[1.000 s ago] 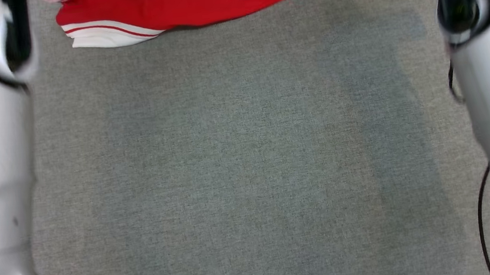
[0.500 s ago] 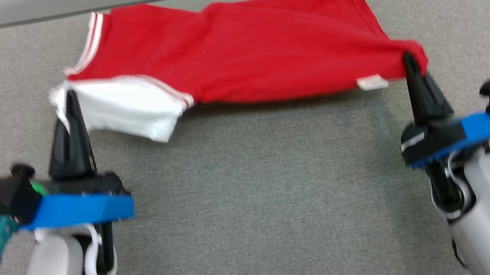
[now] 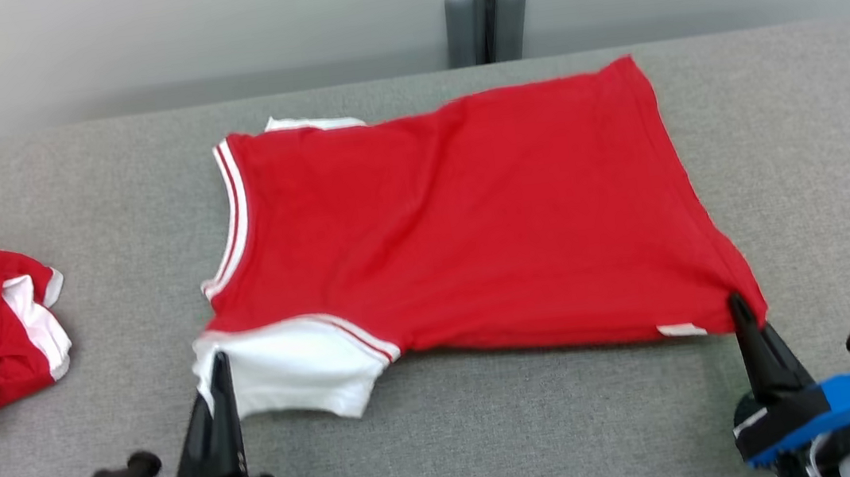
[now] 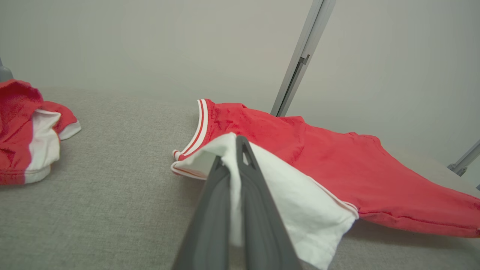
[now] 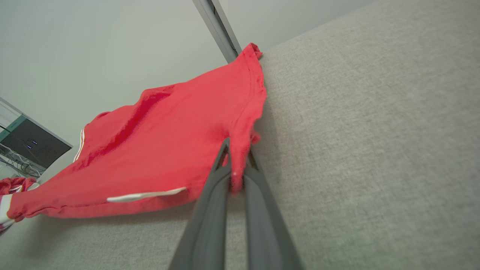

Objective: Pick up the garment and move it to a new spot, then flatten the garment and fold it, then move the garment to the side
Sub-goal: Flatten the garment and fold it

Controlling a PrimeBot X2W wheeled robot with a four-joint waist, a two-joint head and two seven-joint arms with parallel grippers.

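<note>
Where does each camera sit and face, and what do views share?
Head view: on head, facing forward and down at red shirt on grey table; left hand, right hand below.
Left wrist view: left wrist, along its fingers gripping the white sleeve.
Right wrist view: right wrist, along its fingers gripping the hem corner.
All share the shirt.

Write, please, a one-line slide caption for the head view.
Left fingers pinch the white sleeve, right fingers a hem corner of the red garment spread on the grey surface.
</note>
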